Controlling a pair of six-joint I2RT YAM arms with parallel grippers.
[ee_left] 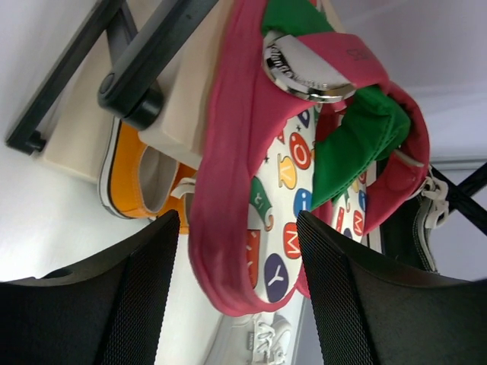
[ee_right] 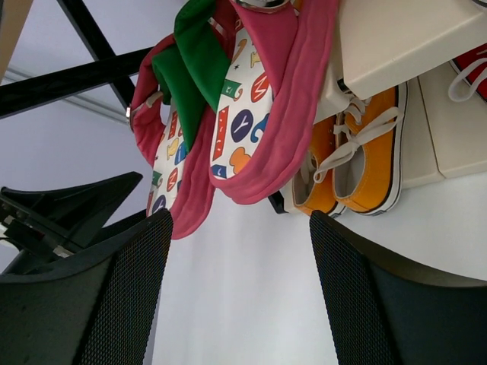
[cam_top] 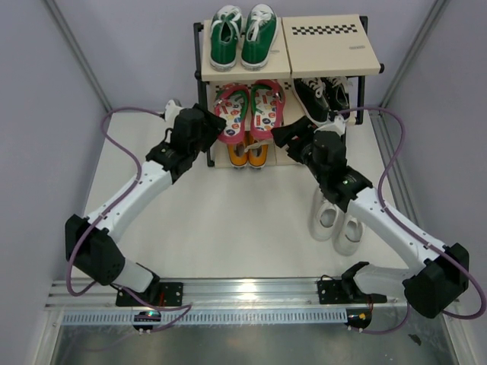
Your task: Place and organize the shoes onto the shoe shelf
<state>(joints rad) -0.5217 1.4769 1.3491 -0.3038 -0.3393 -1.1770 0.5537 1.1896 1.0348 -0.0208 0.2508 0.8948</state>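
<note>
The pink flip-flops (cam_top: pixel 249 110) lie on the left of the middle tier of the shoe shelf (cam_top: pixel 327 46), heels sticking out over the front edge. The orange sneakers (cam_top: pixel 248 154) sit on the bottom tier below them. The white sneakers (cam_top: pixel 335 221) stand on the table at the right. My left gripper (cam_top: pixel 217 125) is open at the left flip-flop's heel; in the left wrist view the heel (ee_left: pixel 228 251) hangs between the spread fingers (ee_left: pixel 144 289) of the gripper (ee_left: pixel 237 228). My right gripper (cam_top: pixel 283 137) is open and empty beside the right flip-flop (ee_right: pixel 259 114), as the right wrist view (ee_right: pixel 240 220) also shows.
Green sneakers (cam_top: pixel 242 34) stand on the top tier at the left. Black sneakers (cam_top: pixel 323 95) sit on the middle tier at the right. A red sneaker (ee_right: pixel 470 65) shows on the bottom tier beside the orange pair (ee_right: pixel 358 163). The shelf's black frame (ee_left: pixel 144 72) is close to my left fingers.
</note>
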